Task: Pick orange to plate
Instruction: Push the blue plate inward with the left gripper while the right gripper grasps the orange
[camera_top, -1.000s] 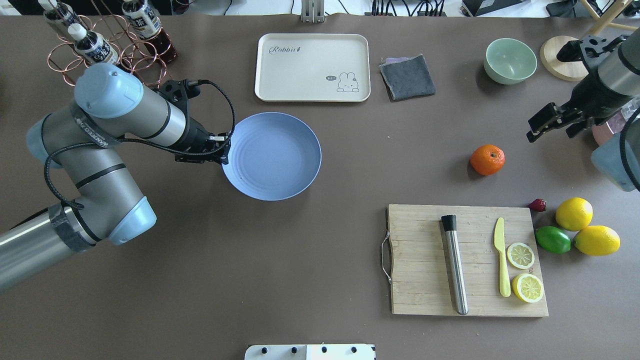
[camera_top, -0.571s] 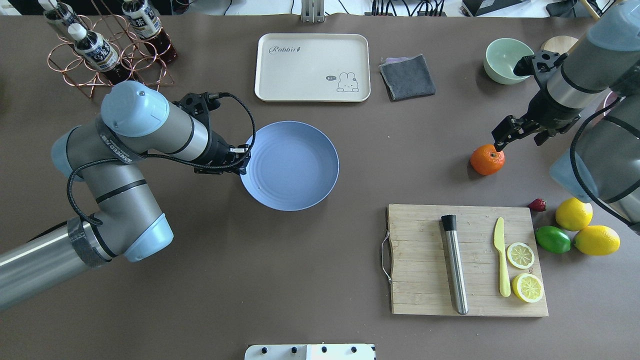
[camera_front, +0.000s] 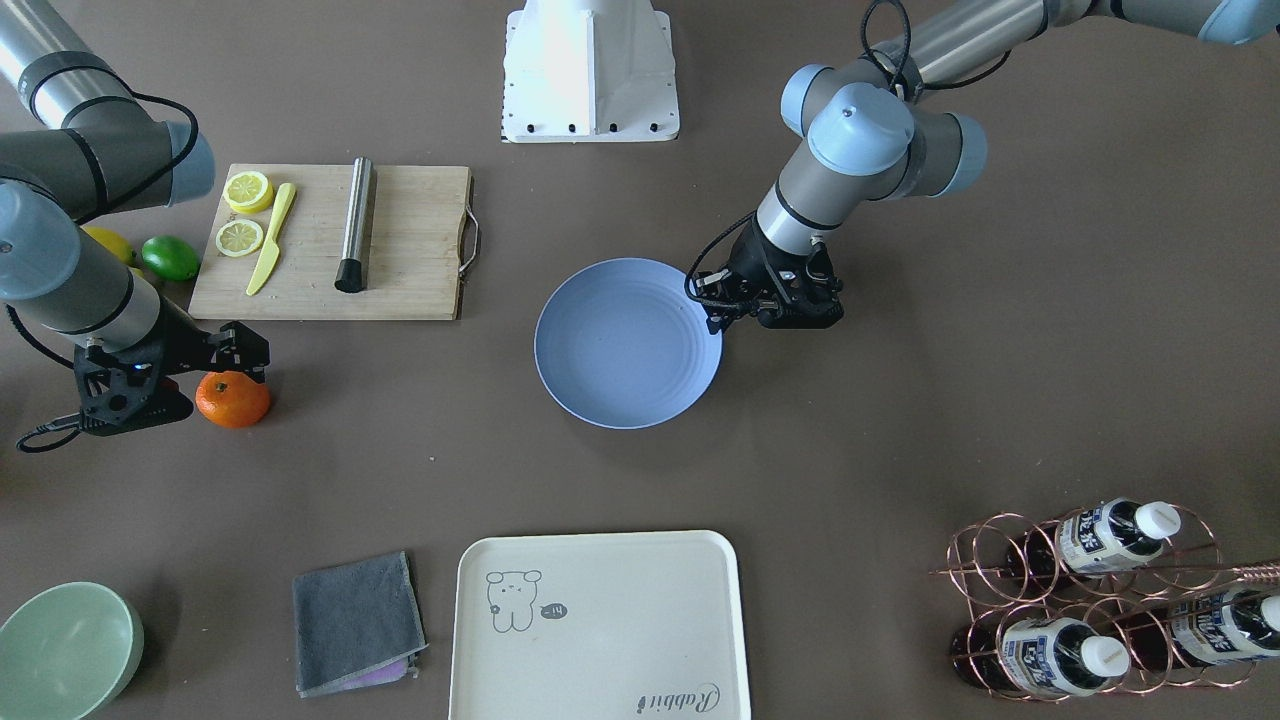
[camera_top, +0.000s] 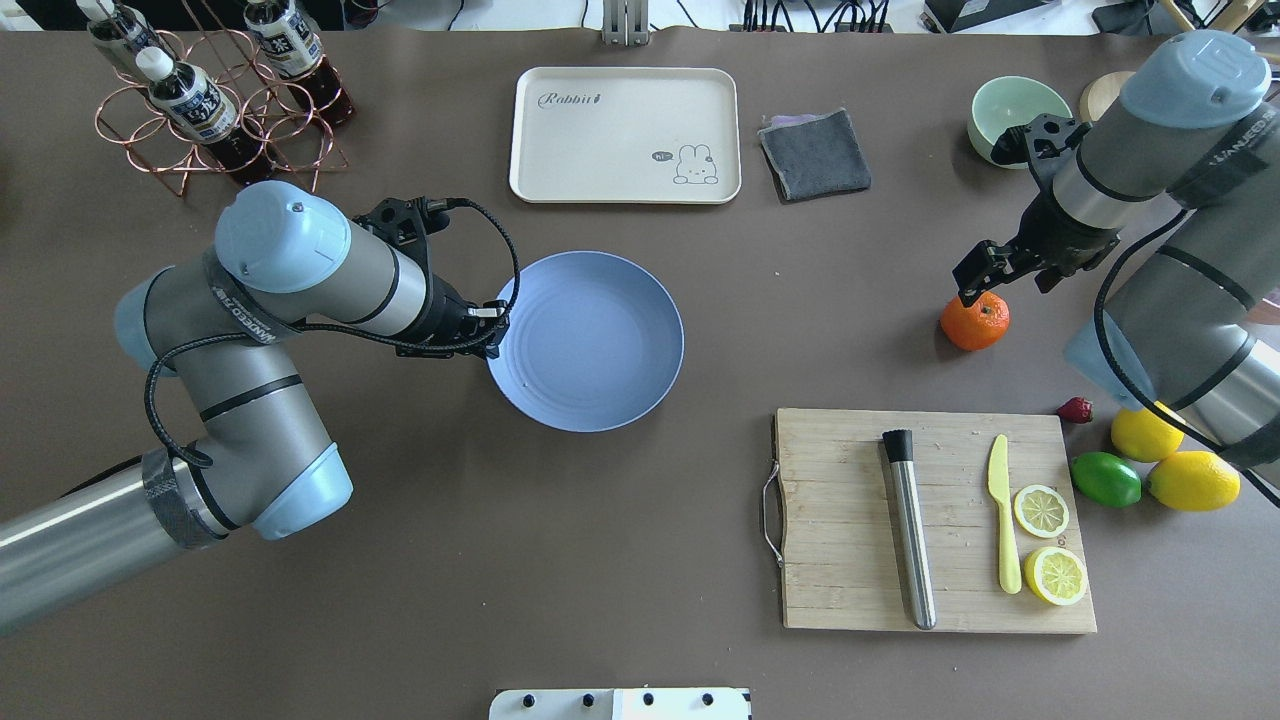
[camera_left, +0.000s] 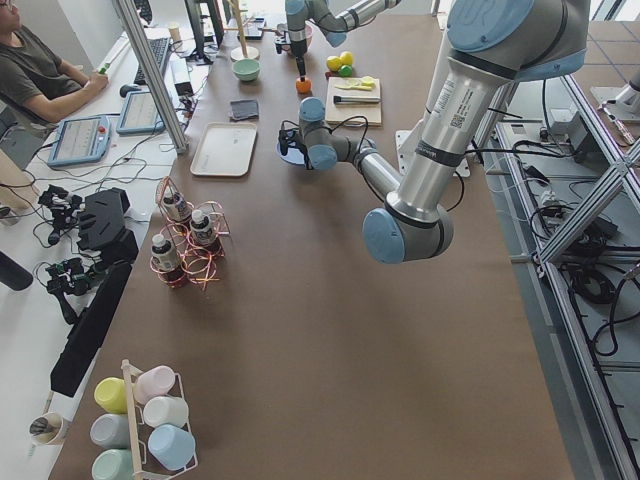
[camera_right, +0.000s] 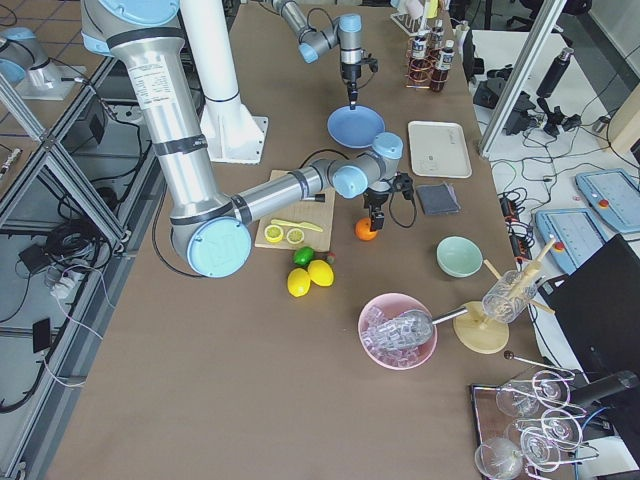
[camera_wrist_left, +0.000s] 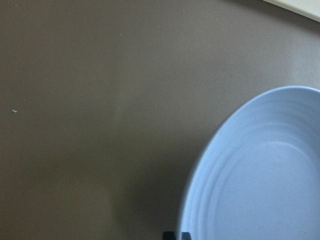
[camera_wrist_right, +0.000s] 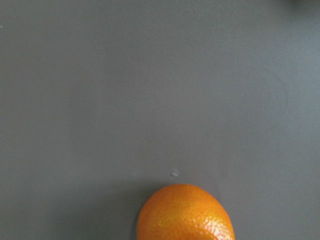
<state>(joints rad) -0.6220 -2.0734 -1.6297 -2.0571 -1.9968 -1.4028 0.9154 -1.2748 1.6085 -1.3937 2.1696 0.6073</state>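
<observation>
Silver-grey arms (camera_top: 70, 535); pale-blue joint caps (camera_top: 270, 235); black cables (camera_top: 517, 268); black left tool (camera_top: 490, 340).

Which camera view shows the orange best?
The exterior front-facing view: the orange appears almost whole and sharp. Overhead shows it partly covered; both side views show it small and far; the right wrist view cuts off its lower part; the left wrist view misses it.

The left tool (camera_top: 492, 335) pinched the rim of a round blue-grey plate (camera_top: 600, 350), elbow bent. The right tool (camera_top: 1008, 275) pointed down, jaws apart.
</observation>
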